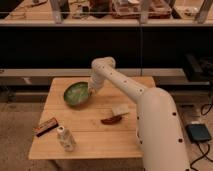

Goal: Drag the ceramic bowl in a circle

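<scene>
By ceramic bowl [76, 93]: jaws; bottle [65, 139] apart

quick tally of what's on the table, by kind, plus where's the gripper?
ceramic bowl: 1
brown bar-shaped packet: 1
pale bottle-like item: 1
dark red elongated item: 1
pale flat piece: 1
Total: 5
The gripper is at the right rim of the ceramic bowl.

ceramic bowl [75, 94]: glossy glaze | table [102, 136]: matt wood | gripper [90, 91] at its rim: smooth
</scene>
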Tool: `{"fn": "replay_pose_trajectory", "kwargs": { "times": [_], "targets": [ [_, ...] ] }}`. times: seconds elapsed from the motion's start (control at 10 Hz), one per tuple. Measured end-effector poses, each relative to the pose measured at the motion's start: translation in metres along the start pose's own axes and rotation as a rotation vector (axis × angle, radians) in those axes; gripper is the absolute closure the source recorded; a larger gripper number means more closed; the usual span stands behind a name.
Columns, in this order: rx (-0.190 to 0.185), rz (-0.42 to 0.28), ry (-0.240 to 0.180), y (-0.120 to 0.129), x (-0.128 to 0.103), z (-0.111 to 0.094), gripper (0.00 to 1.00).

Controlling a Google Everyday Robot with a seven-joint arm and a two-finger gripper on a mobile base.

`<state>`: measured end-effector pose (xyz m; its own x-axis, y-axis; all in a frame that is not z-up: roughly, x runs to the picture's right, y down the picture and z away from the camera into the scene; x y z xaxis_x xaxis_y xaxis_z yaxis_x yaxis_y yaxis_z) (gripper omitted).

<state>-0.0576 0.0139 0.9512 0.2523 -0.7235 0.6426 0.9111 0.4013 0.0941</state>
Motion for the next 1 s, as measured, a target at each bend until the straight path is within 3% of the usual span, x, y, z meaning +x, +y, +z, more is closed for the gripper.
{"fn": "replay_pose_trajectory", "kwargs": {
  "times": [0.2,0.5,0.9,1.0],
  "targets": [
    [-0.026,0.062,0.006,0.039,0.014,-0.001,1.00],
    [-0.084,0.111,0.009,0.095,0.004,-0.012,1.00],
    [-0.124,0.075,0.022,0.130,-0.069,-0.048,1.00],
    [-0.116,0.053,-0.001,0.129,-0.105,-0.054,1.00]
  ]
}}
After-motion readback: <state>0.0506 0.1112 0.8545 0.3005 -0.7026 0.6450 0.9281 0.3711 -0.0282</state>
